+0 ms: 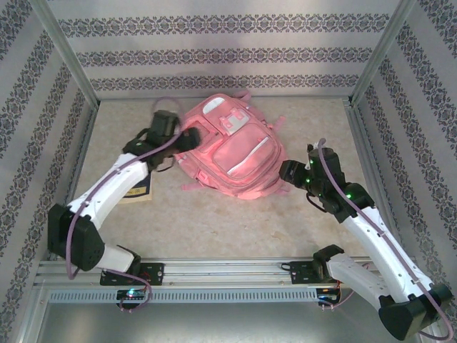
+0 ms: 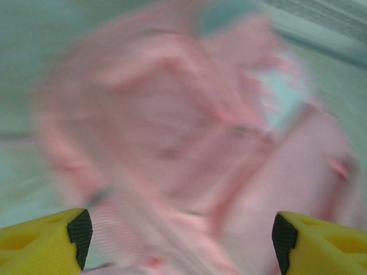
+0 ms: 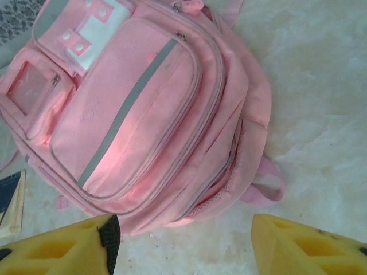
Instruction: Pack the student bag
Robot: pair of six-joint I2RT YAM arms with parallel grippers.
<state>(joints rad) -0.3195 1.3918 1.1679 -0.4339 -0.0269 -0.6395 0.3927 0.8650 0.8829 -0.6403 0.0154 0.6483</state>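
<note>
Top external view is showing the pale surface [image 1: 214,229] carrying the bag [image 1: 232,153], which is lying front-up toward the far wall, between the two arms. Left pincer [image 1: 187,139] is hanging at the bag's left edge with its fingers standing wide apart and holding nothing; whether it is touching the fabric I cannot tell, since its own wrist view is blurring badly. Right pincer [image 1: 289,173] is sitting just beside the bag's lower right corner, also parted and gripping nothing, looking down over the front pocket and a strap loop. The pockets are looking zipped, so I am judging the step in hand to be getting the bag open. Doing it well is probably meaning pinning the soft body with one pincer while the other is taking a zip pull [image 3: 180,36] squarely, pulling along the track rather than upward, so the bag is not sliding. A book [image 1: 138,191] is lying under the left forearm, waiting.
</note>
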